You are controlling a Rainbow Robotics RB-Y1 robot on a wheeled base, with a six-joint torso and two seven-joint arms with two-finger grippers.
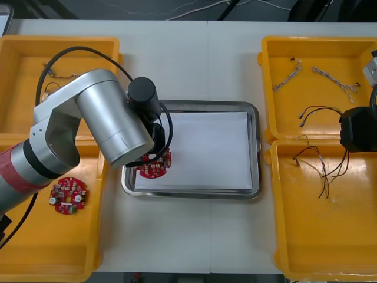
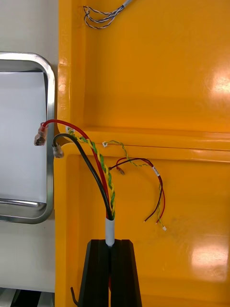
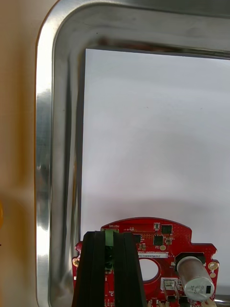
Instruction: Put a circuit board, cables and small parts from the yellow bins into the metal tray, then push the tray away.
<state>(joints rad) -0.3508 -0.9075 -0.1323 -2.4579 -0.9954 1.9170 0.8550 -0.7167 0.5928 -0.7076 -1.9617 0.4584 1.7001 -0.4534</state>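
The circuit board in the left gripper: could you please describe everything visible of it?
The circuit board is round and red, with a hole in the middle, a silver cylinder, small black chips and a green block at its edge. The left gripper is shut on that edge. The board is face up over the white sheet in the tray's near left corner; whether it rests there is unclear.
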